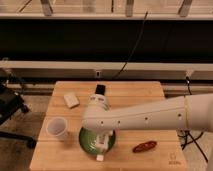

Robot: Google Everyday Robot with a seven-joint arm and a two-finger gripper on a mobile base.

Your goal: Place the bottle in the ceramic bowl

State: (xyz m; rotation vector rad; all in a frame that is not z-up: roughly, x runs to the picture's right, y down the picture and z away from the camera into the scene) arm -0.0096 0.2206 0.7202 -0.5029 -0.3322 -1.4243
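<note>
The dark-green ceramic bowl (88, 141) sits near the front middle of the wooden table (140, 95). My white arm reaches in from the right and bends down over the bowl. The gripper (103, 137) hangs above the bowl and covers much of it. The pale shape over the front part of the bowl is the gripper itself. A white squarish piece at the gripper's tip shows over the bowl's front rim. I cannot tell whether the gripper still holds the bottle.
A whitish translucent cup (57, 128) stands left of the bowl. A pale rectangular block (71, 100) lies at the back left. A reddish-brown oblong object (145, 146) lies right of the bowl. A black chair base (10, 105) stands left of the table.
</note>
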